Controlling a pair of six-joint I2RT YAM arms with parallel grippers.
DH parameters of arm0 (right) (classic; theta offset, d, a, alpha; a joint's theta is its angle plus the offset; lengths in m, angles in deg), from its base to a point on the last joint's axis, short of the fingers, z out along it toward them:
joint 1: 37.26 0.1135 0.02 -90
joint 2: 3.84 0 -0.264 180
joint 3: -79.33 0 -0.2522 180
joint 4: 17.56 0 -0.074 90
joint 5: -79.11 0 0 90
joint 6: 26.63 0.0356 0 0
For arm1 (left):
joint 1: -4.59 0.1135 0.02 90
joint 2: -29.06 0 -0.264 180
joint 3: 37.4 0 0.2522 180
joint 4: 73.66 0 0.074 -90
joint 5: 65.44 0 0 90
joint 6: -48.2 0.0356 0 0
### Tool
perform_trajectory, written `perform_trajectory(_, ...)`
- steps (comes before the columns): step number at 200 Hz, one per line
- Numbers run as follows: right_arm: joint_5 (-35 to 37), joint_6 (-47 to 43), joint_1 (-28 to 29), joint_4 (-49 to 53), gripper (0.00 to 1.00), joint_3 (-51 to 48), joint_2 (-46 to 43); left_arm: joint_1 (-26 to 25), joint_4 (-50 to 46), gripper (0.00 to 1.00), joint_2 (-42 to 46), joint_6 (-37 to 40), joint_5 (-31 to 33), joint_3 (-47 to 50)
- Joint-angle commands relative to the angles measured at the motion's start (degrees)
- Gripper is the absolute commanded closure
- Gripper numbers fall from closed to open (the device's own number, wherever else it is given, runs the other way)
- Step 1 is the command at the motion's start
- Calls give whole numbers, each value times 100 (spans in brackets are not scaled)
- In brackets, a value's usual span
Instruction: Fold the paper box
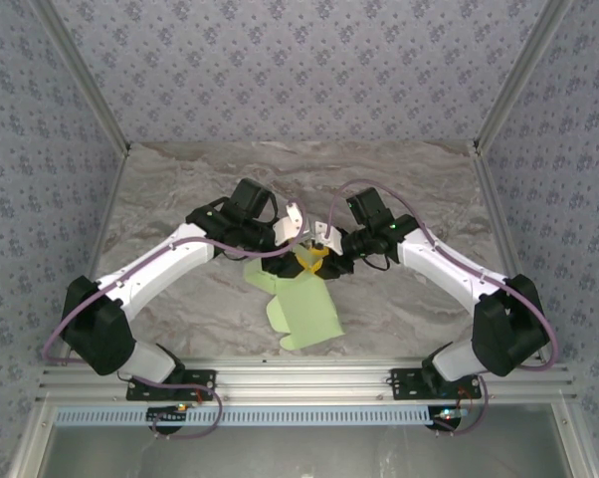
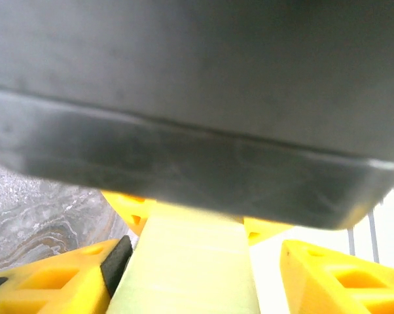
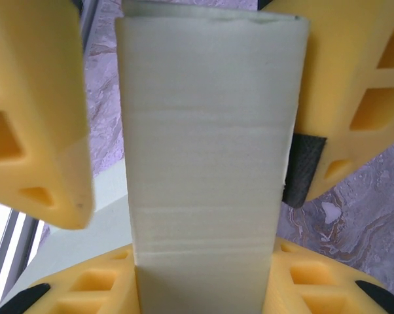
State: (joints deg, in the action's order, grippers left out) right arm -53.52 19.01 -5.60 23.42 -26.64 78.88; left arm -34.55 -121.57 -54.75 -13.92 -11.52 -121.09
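Note:
The paper box [image 1: 304, 304] is pale green card. It hangs from the two grippers where they meet over the middle of the table. My right gripper [image 3: 203, 288] is shut on a folded strip of the box [image 3: 207, 150], both yellow fingers flush against its sides. My left gripper [image 2: 197, 281] straddles the same strip [image 2: 190, 268] from the opposite side. The black pad of its left finger [image 2: 115, 261] touches the card, and a gap shows between the card and its right finger [image 2: 341, 275]. The right gripper's dark body [image 2: 197, 118] sits close above the left camera.
The marble tabletop [image 1: 180, 189] lies under both arms, with patterned walls on three sides. An aluminium rail [image 1: 299, 383] runs along the near edge between the arm bases. The box's lower panel [image 1: 314, 329] reaches almost to that rail.

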Motion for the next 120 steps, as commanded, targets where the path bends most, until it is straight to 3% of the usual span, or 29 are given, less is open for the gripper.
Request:
perform_trajectory(1, -120, 66, -94, -29, 63, 100, 27, -13, -191, 33, -46, 45, 21, -163)
perform_trajectory(43, -288, 70, -139, -165, 64, -31, 8, 336, 249, 32, 148, -234, -376, 78)
perform_trajectory(63, -349, 111, -165, -201, 64, -24, 34, 336, 56, 41, 87, -96, -549, 2)
perform_trajectory(86, -399, 120, -171, -230, 64, -9, 42, 336, -318, 57, -51, 156, -874, -188)
perform_trajectory(106, -404, 118, -174, -153, 64, 46, 86, 336, -276, 53, -59, 100, -901, -201)
perform_trajectory(120, -413, 105, -171, -132, 63, 42, 103, 340, -177, 35, -32, 16, -877, -179)
